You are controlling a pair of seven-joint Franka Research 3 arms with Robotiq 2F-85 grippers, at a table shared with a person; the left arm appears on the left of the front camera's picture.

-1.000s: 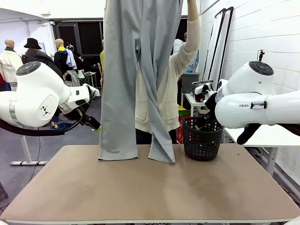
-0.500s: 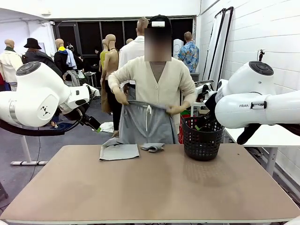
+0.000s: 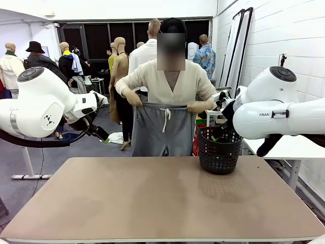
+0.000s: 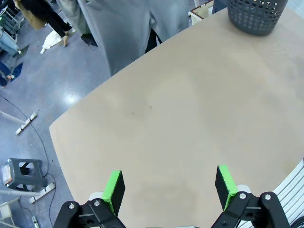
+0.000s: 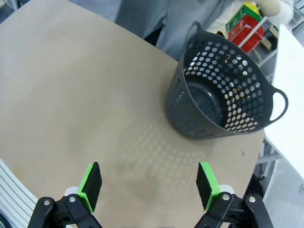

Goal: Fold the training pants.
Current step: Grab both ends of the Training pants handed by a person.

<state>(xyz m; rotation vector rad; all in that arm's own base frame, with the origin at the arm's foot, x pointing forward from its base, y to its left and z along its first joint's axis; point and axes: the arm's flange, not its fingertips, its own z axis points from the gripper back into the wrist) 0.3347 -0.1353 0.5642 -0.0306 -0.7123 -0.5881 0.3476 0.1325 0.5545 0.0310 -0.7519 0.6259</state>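
**Pants held up off the table, beyond the far edge; both grippers wait open**

- Pants [image 3: 162, 129] hang upright from the person's grip: one hand [image 3: 133, 97] at one end of the waistband, the other hand [image 3: 197, 107] at the other end
- Long axis vertical. Waistband runs level, along the far edge; drawstring [image 3: 165, 119] dangles at centre front. Legs drop out of sight behind the table [image 3: 162, 203]; no cloth lies on the top
- Left gripper [image 4: 169, 187]: fingers spread wide, nothing between them, above bare board. Pants lie ahead of it, past the far edge
- Right gripper [image 5: 148, 184]: fingers spread too, holding nothing. Basket [image 5: 223, 102] stands just ahead of it, grey cloth beyond that
- Pants hang about midway between the arms, well apart from both
- Judgement: folding can't begin until the pants are laid flat. The left arm likely has the freer reach, since the basket stands in the right arm's line
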